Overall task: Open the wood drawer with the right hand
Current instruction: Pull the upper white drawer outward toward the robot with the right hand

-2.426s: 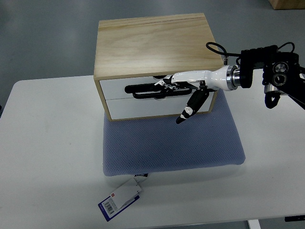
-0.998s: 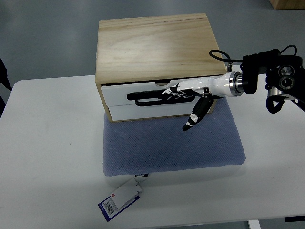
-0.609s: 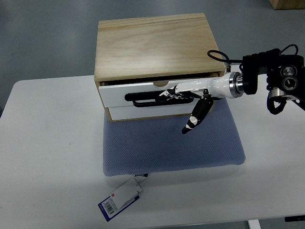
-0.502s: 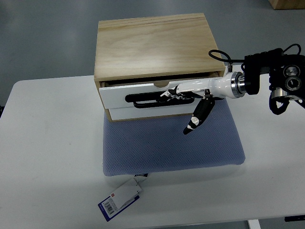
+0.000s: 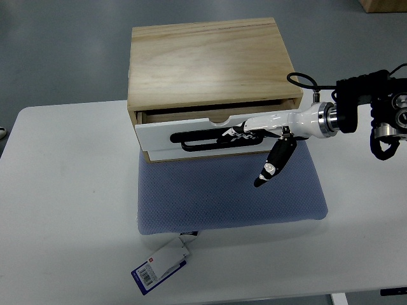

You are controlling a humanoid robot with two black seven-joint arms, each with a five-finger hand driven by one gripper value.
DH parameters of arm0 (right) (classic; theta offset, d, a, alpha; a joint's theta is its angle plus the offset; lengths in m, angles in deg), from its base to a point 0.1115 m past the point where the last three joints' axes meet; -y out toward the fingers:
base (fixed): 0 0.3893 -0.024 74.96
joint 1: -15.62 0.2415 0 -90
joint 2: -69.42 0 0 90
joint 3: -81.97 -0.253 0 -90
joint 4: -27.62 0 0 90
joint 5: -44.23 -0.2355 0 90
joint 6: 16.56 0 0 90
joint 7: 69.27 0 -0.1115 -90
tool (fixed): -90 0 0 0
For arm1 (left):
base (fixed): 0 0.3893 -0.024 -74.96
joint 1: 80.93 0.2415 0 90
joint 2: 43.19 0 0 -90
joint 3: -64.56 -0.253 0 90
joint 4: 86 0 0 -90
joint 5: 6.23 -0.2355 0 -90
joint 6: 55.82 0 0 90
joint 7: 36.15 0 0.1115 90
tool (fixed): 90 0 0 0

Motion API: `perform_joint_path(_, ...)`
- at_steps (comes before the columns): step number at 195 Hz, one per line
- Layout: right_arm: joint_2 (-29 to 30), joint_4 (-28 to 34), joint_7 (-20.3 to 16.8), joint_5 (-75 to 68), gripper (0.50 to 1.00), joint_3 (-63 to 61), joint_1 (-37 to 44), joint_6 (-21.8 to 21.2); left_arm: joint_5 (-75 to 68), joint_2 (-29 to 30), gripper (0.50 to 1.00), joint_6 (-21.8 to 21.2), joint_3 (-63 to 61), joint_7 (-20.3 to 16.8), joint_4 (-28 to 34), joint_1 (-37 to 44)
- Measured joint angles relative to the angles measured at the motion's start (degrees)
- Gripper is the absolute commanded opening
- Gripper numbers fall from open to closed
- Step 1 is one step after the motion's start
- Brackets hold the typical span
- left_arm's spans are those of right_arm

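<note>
A light wood drawer box stands on a blue-grey mat on the white table. Its upper drawer has a white front and a black slot handle; it is pulled out a short way, and a dark gap shows behind the front. My right hand comes in from the right edge. Its fingers are hooked in the handle slot of the upper drawer. The thumb hangs down free in front of the lower drawer. The left hand does not show.
A white and blue tag lies at the mat's front left corner. The white table extends on both sides of the mat. The right forearm with black cables reaches over the table's right side.
The upper drawer has slid out toward me, from closed to partly open. My right hand has moved right and toward me with the handle.
</note>
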Motion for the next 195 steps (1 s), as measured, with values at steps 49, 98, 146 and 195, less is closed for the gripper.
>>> perform_joint_path(49, -1.2, 1.8, -0.1, -0.4, 0.95, 0.0, -0.2, 0.0, 0.0, 0.0, 1.0, 0.0, 0.0, 0.0, 0.0, 0.0)
perform_joint_path(98, -2.6, 3.8, -0.2, -0.4, 0.95, 0.1, -0.7, 0.0, 0.0, 0.0, 1.0, 0.0, 0.0, 0.0, 0.0, 0.0)
perform_joint_path(146, -4.0, 5.3, -1.6, -1.6, 0.95, 0.1, -1.3, 0.0, 0.0, 0.0, 1.0, 0.0, 0.0, 0.0, 0.0, 0.0)
perform_joint_path(195, -4.4, 5.3, -2.1, -2.5, 0.95, 0.1, -1.3, 0.0, 0.0, 0.0, 1.0, 0.0, 0.0, 0.0, 0.0, 0.0)
